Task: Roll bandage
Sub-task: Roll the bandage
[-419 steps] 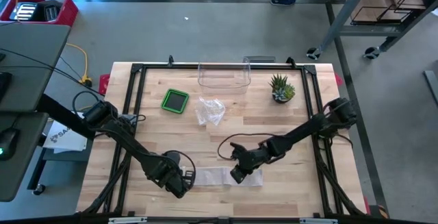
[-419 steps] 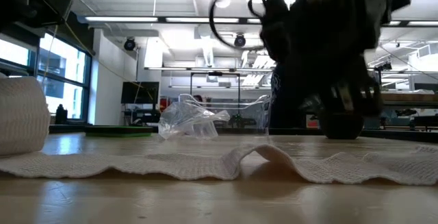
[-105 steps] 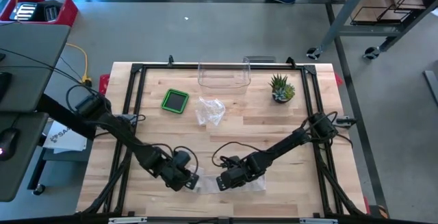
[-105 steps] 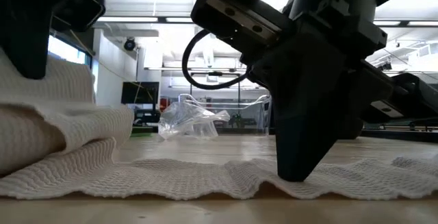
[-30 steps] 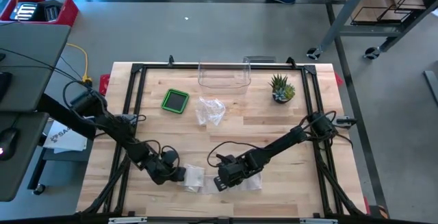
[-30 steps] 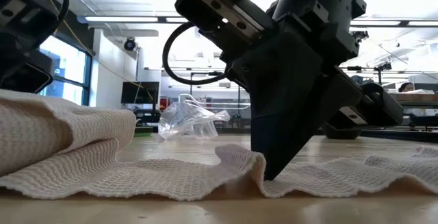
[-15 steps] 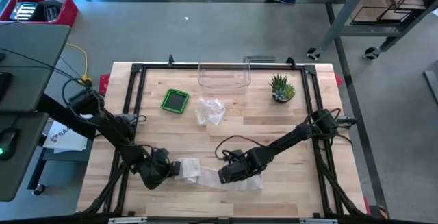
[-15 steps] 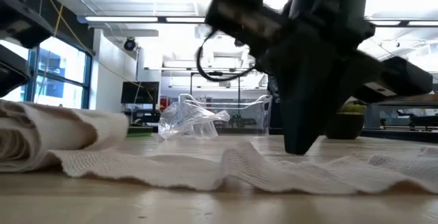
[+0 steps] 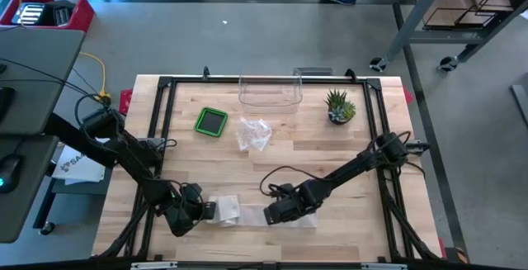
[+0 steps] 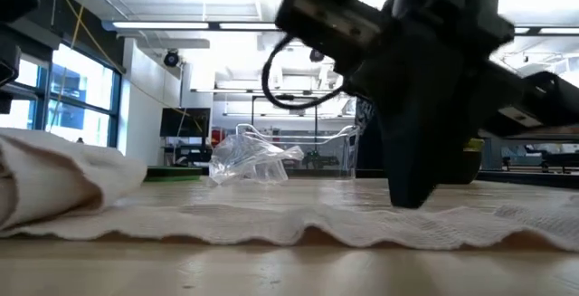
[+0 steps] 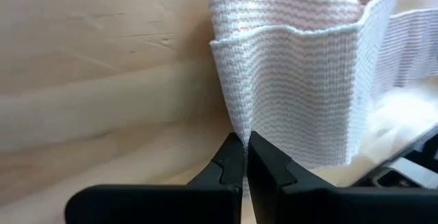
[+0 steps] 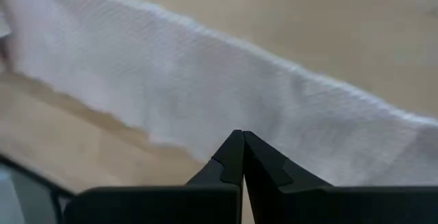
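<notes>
Left gripper is sitting closed at the edge of the folded bandage, near the table's front edge; whether cloth is pinched between its tips is hard to make out. Right gripper is pressing closed tips down onto the flat tail of the strip. Risk, as I judge it: the loose, lopsided folds are likely to splay if the left tips slip off, and the tail may bunch under the right tips. Low view is cutting off the roll's far side
</notes>
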`<control>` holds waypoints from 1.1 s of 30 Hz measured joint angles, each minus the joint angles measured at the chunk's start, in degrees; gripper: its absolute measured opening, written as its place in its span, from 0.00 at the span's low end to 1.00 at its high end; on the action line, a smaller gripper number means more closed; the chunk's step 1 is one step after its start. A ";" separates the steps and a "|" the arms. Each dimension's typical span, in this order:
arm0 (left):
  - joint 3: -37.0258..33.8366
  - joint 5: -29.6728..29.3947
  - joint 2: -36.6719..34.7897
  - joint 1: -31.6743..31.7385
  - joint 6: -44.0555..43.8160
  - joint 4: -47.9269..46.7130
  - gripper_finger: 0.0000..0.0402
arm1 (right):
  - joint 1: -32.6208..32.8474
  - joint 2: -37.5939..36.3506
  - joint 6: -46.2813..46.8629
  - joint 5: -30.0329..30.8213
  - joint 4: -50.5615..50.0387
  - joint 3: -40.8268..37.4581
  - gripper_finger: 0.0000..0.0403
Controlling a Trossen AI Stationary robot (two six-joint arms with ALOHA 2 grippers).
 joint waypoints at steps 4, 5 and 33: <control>0.02 0.52 -0.14 -0.06 0.04 -0.71 0.00 | -0.15 0.07 -0.37 0.90 -0.74 0.00 0.00; 0.10 0.85 -0.25 -0.06 0.06 -0.71 0.00 | -0.16 0.08 -0.49 0.95 -1.12 0.02 0.00; 15.65 2.12 -3.37 8.89 22.68 -27.76 0.00 | -0.51 0.99 -2.44 2.10 -4.13 0.02 0.00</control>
